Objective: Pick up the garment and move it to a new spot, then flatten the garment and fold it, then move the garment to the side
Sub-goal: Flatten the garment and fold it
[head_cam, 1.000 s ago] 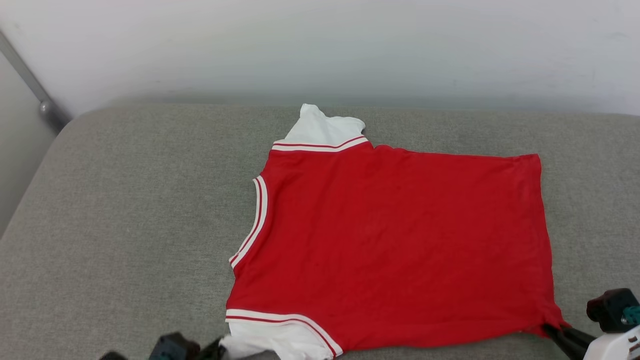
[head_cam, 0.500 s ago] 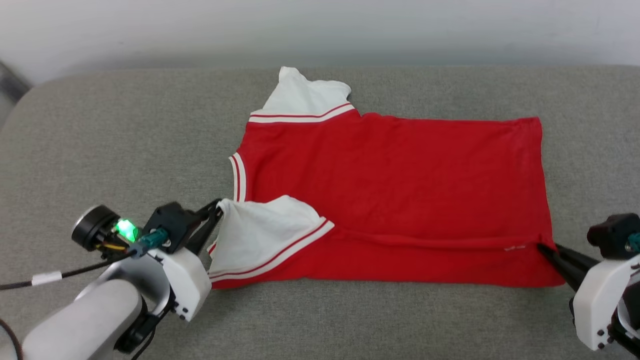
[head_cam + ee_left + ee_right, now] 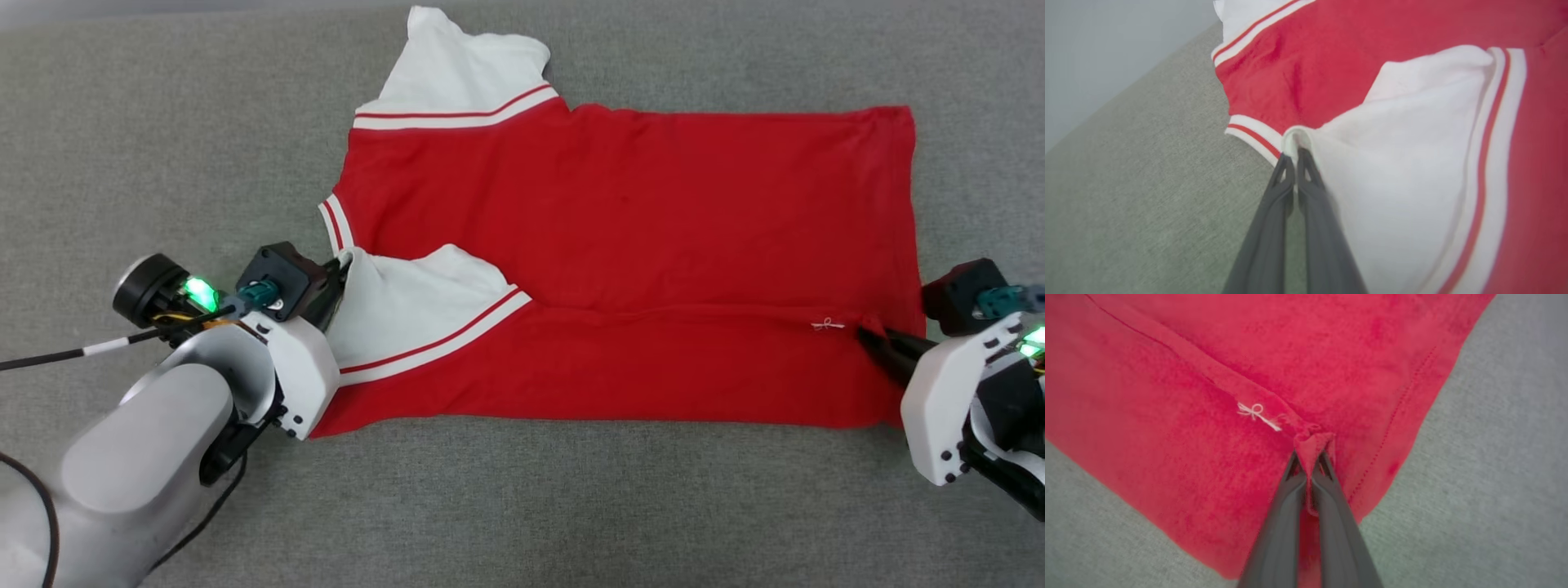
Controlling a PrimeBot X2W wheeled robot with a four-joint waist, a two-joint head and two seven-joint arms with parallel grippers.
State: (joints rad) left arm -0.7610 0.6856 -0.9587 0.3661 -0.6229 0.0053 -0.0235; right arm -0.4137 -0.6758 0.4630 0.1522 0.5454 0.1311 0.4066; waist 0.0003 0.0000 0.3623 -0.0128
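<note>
The red shirt [image 3: 637, 229] lies flat on the grey cushion [image 3: 522, 506], with its near side folded up over the middle. The left gripper [image 3: 341, 265] pinches the white sleeve [image 3: 408, 302] tight (cloth is wrapped round its tip). The right gripper [image 3: 867, 335] pinches the shirt's bottom corner tight.

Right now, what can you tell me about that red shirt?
The red T-shirt is soft knit, with white short sleeves trimmed in red-and-white stripes. It lies sideways on the grey cushion, near edge folded over onto the body. The left gripper pinches the near sleeve; the right gripper pinches the hem corner.
</note>
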